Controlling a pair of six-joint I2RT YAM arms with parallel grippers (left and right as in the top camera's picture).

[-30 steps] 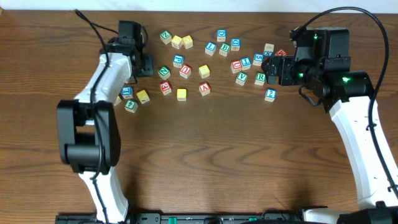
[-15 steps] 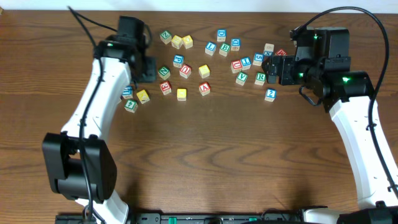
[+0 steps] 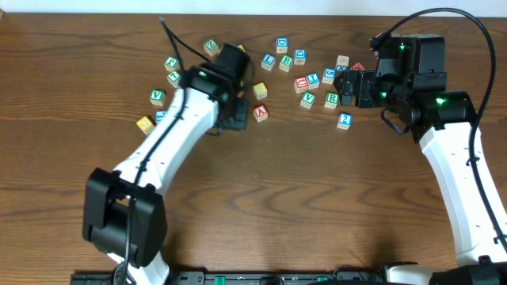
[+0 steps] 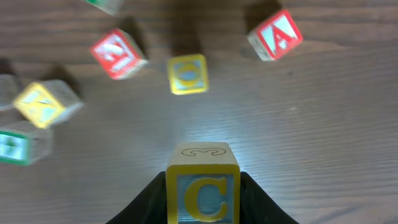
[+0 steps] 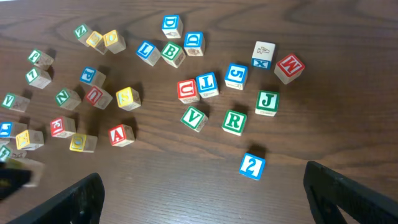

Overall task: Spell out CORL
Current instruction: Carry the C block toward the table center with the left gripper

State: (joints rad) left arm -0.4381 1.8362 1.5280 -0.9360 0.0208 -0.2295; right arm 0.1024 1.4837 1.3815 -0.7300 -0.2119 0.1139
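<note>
L hand (image 4: 202, 198) swung rt, gripping C cube (image 4: 202, 180), prob. lifted.

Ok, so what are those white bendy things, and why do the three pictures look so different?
Those are robot arms, a left arm and a right arm, each ending in a two-finger gripper. One picture looks down from above the wooden table. The other two come from cameras on the wrists, so each gripper peeks in at the bottom. Many small letter cubes lie scattered, like the green R cube and the blue L cube. The left gripper is pinching the C cube. The right gripper is wide open, holding nothing.
</note>
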